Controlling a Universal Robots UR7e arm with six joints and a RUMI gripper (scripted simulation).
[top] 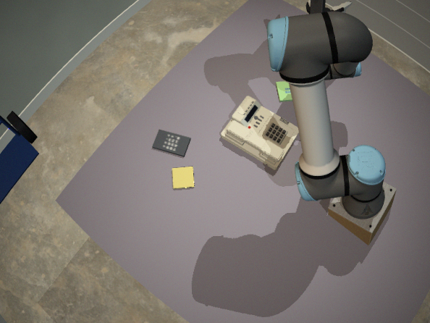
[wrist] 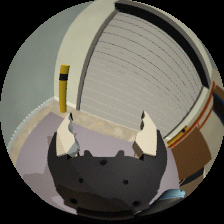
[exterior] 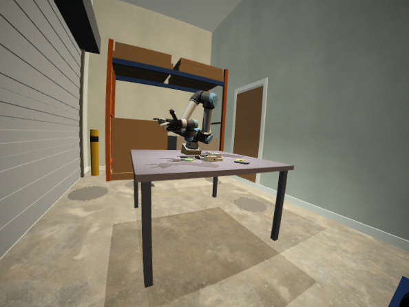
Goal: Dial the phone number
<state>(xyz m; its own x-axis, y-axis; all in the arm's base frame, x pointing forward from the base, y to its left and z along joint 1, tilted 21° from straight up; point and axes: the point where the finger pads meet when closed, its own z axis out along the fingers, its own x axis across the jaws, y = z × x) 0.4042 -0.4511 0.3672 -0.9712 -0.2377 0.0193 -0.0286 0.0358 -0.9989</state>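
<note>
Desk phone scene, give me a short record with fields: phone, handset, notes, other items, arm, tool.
phone: beige desk phone near the middle of the table, dark keypad facing up
handset: in its cradle
notes: green note partly under the arm; yellow note lying apart
other items: dark keypad slab beside the yellow note
arm: raised, well above the phone
tool: open, empty, aimed at the shutter wall
</note>
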